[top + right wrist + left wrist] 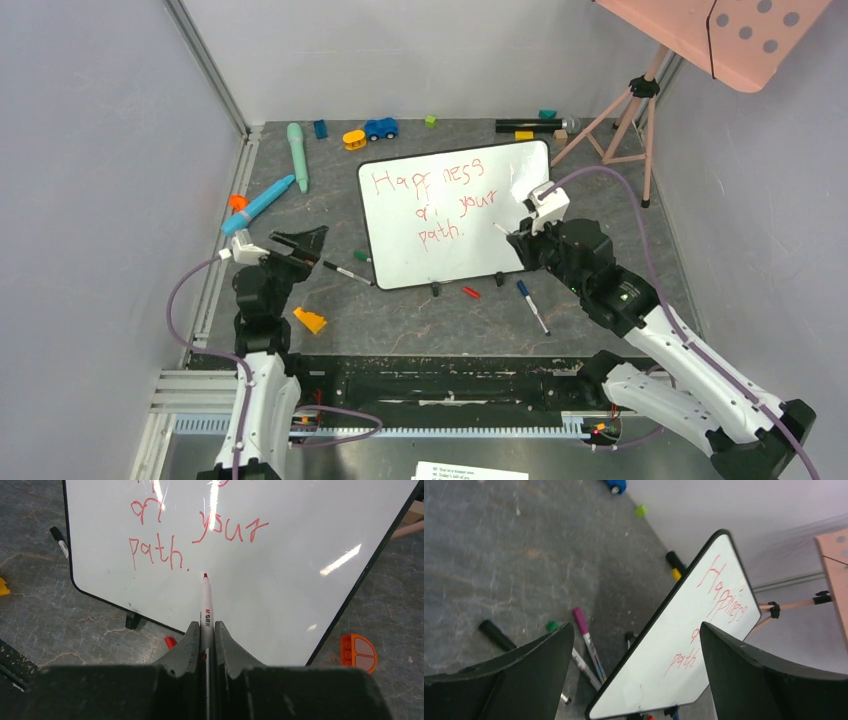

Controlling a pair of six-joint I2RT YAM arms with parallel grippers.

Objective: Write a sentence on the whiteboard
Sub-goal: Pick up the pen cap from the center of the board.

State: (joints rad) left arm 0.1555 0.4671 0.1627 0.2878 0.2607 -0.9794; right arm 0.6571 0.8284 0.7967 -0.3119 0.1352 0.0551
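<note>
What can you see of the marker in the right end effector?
The marker is slim, white-barrelled and uncapped, with a red tip and dark print on the barrel. The right end effector is shut on it. It points across the whiteboard, tip just past the end of the red sentence; contact can't be judged.

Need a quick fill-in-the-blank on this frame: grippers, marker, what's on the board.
1. The right gripper is shut on a marker with a ____ tip.
2. The left gripper is ____ and holds nothing.
3. The sentence on the whiteboard runs over ____ lines.
4. Its last word reads "____".
Missing words: red; open; three; path
</note>
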